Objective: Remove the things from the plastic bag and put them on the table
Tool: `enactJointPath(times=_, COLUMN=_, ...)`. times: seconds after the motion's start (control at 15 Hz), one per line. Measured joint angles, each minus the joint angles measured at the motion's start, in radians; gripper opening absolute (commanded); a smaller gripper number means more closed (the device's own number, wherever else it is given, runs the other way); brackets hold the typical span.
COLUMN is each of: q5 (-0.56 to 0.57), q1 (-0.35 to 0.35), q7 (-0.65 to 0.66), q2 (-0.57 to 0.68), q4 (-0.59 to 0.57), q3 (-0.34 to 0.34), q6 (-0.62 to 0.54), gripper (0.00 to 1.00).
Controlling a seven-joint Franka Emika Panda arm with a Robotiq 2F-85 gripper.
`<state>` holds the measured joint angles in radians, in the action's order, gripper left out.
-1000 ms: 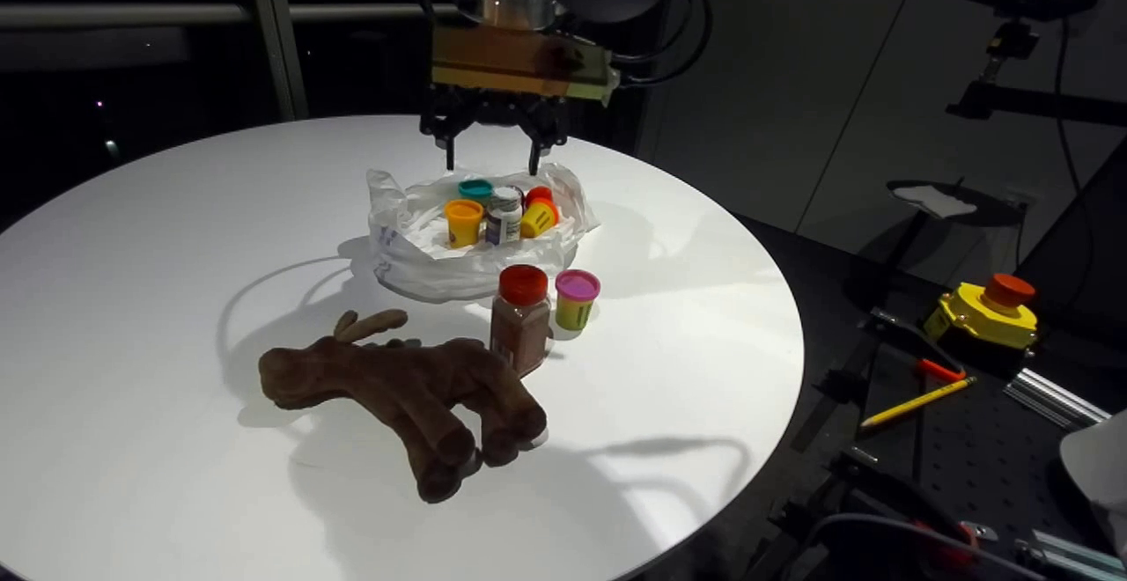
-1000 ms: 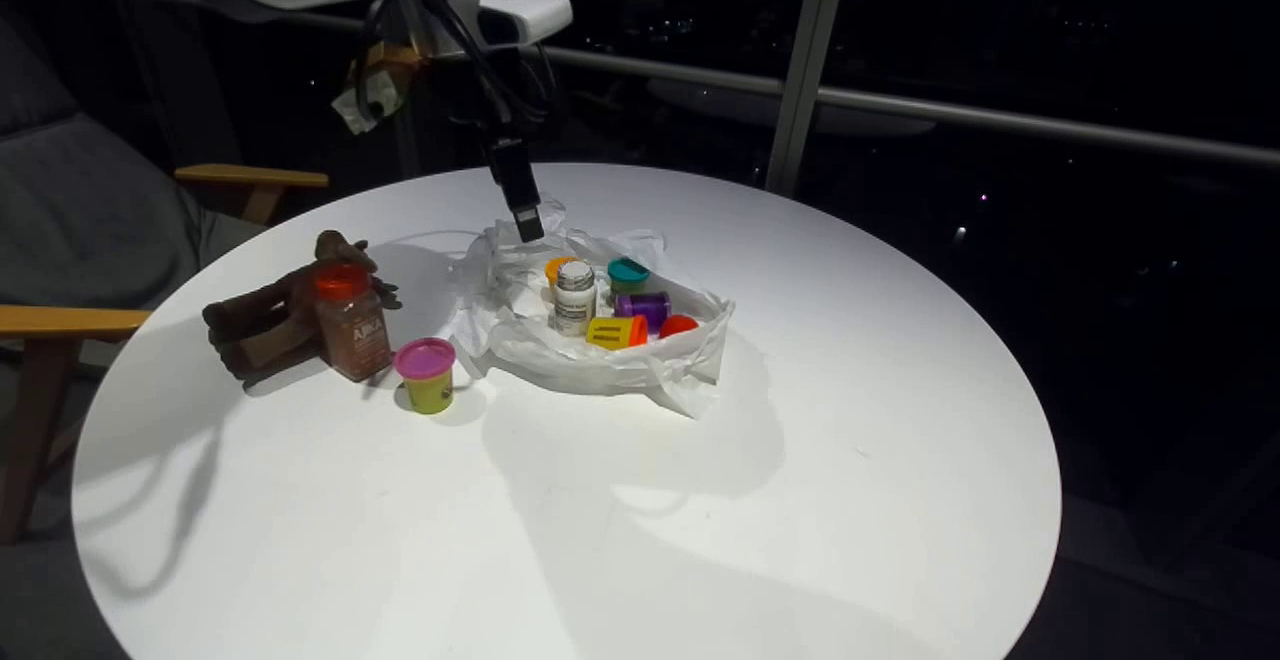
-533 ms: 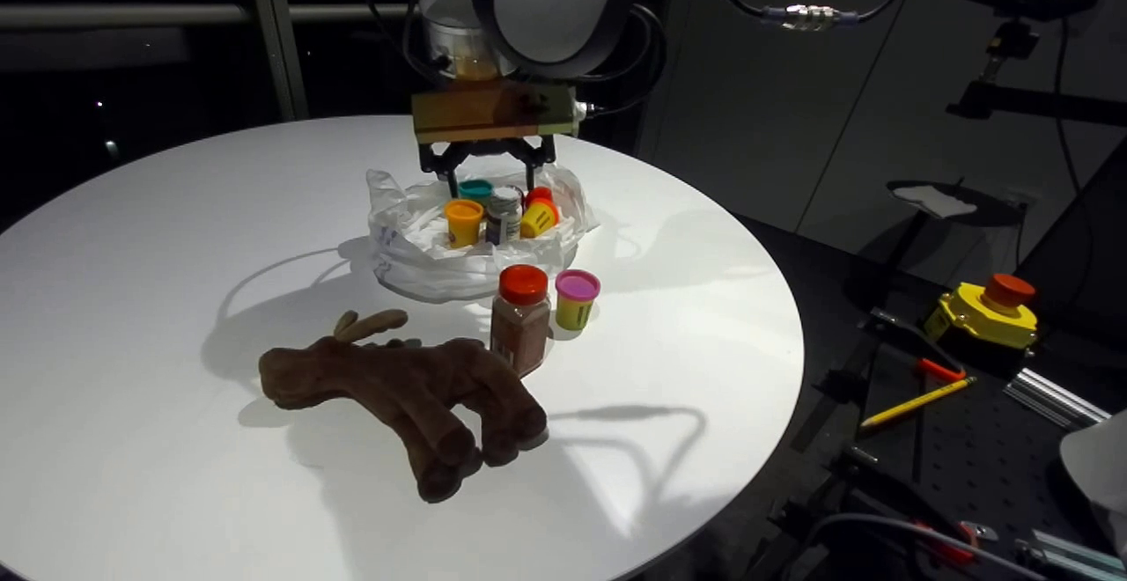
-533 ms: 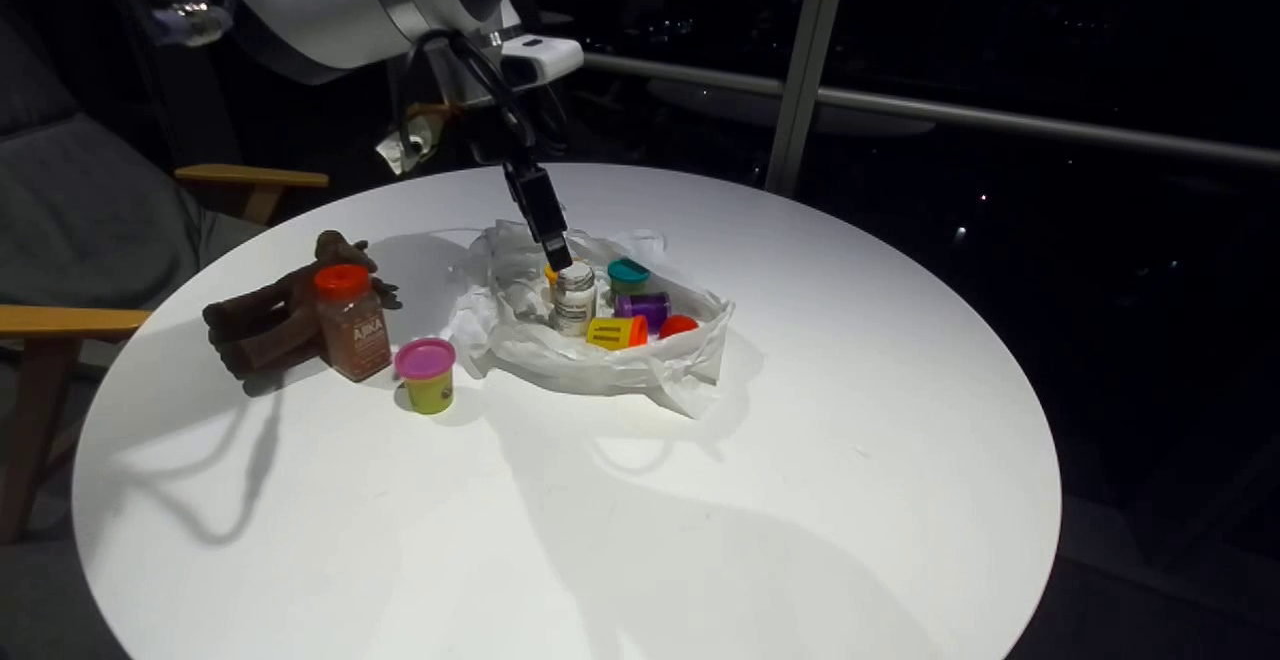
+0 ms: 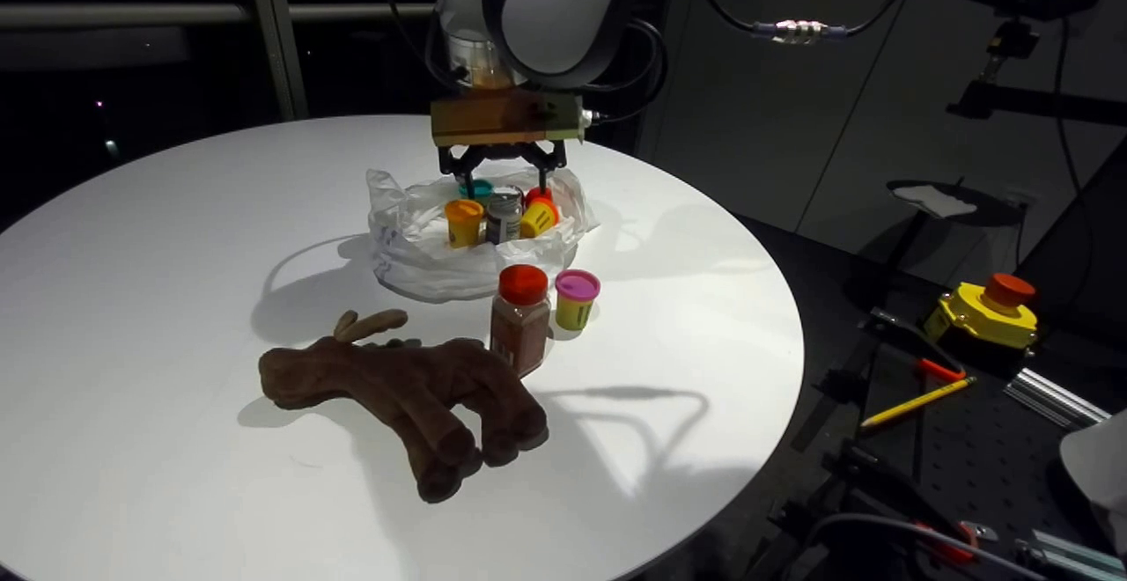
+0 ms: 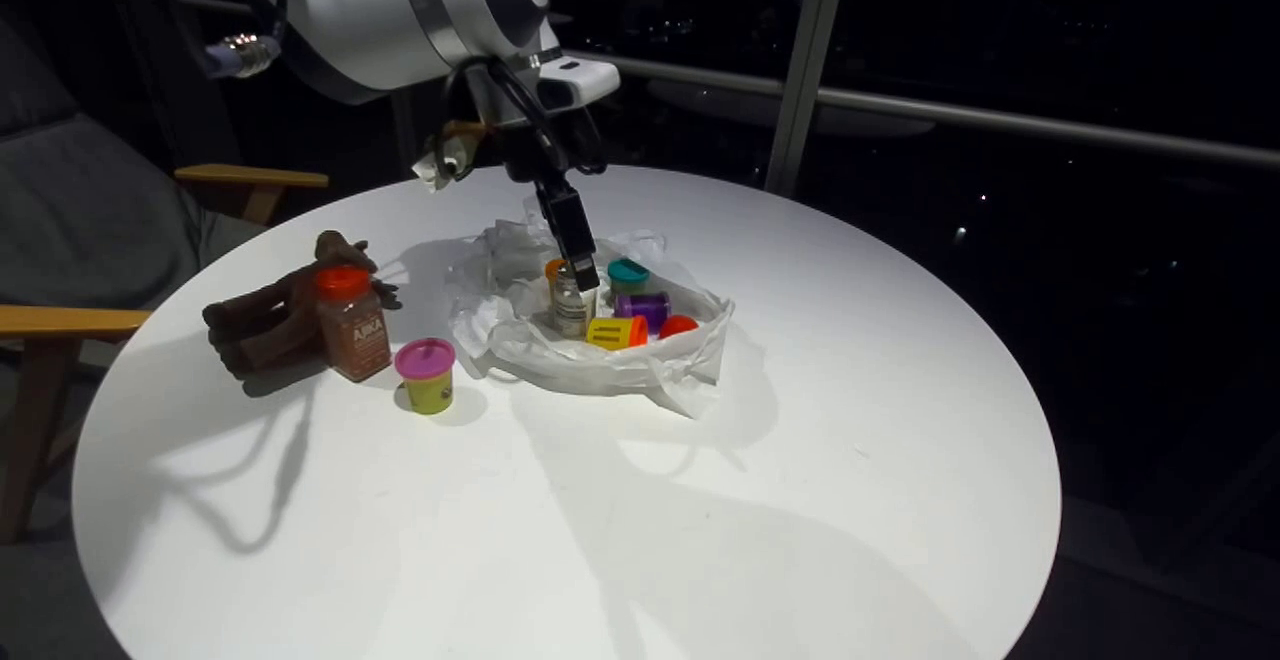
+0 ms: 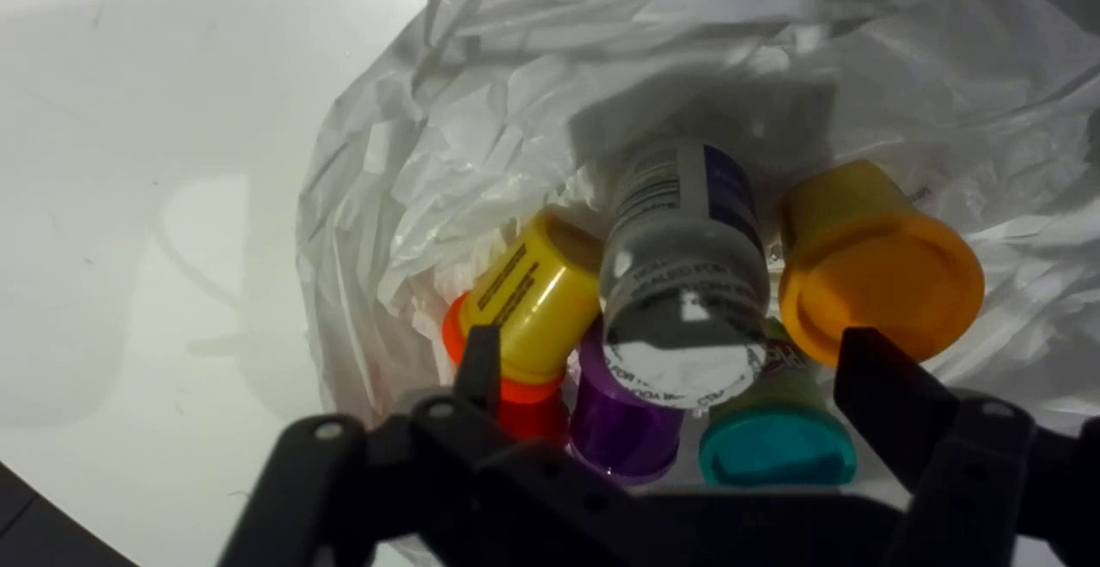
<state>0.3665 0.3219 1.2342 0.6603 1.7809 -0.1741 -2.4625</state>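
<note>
Inside the crinkled plastic bag [image 6: 590, 370] stands a white bottle [image 7: 687, 249], surrounded by an orange-lidded jar [image 7: 885, 283], a tipped yellow jar [image 7: 537, 292] with a red-orange lid, a purple jar [image 7: 623, 429] and a teal-lidded jar [image 7: 778, 447]. A red lid [image 6: 678, 325] shows too. My gripper [image 5: 506, 191] hangs open over the bag, fingers spread to either side of the bottle's cap, holding nothing. On the white table [image 6: 800, 540], outside the bag, are the brown plush animal [image 5: 396, 378], a red-capped jar [image 5: 519, 330] and a pink-lidded jar [image 5: 575, 304].
The bag's raised rim [image 5: 387, 202] circles the jars closely. Beyond the round table's edge are a chair [image 6: 90, 200] with wooden arms, and a dark side surface with a yellow red-button box [image 5: 982, 317] and a pencil [image 5: 916, 403].
My gripper has come down from above the bag's far side toward the white bottle, its fingers staying open throughout. The bag and all the jars have not moved.
</note>
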Motion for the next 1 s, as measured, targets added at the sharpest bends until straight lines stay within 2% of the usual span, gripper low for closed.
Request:
enactJointPath(times=0.07, q5=-0.006, q1=-0.007, q7=-0.001, q2=0.000, q4=0.000, q3=0.003, q6=-0.001, gripper=0.70)
enactJointPath(times=0.13, q5=-0.014, q1=-0.015, q7=-0.001, q2=0.000, q4=0.000, q3=0.008, q6=-0.002, gripper=0.70)
enactJointPath(times=0.53, q5=-0.076, q1=-0.042, q7=-0.008, q2=0.000, q4=0.000, q3=0.031, q6=-0.019, gripper=0.18)
enactJointPath(times=0.6, q5=-0.084, q1=-0.044, q7=-0.008, q2=0.000, q4=0.000, q3=0.032, q6=-0.023, gripper=0.14)
enactJointPath(times=0.67, q5=-0.091, q1=-0.045, q7=-0.008, q2=-0.003, q4=-0.001, q3=0.033, q6=-0.026, gripper=0.17)
enactJointPath(times=1.0, q5=-0.109, q1=-0.052, q7=-0.010, q2=-0.019, q4=0.003, q3=0.031, q6=-0.033, gripper=0.17)
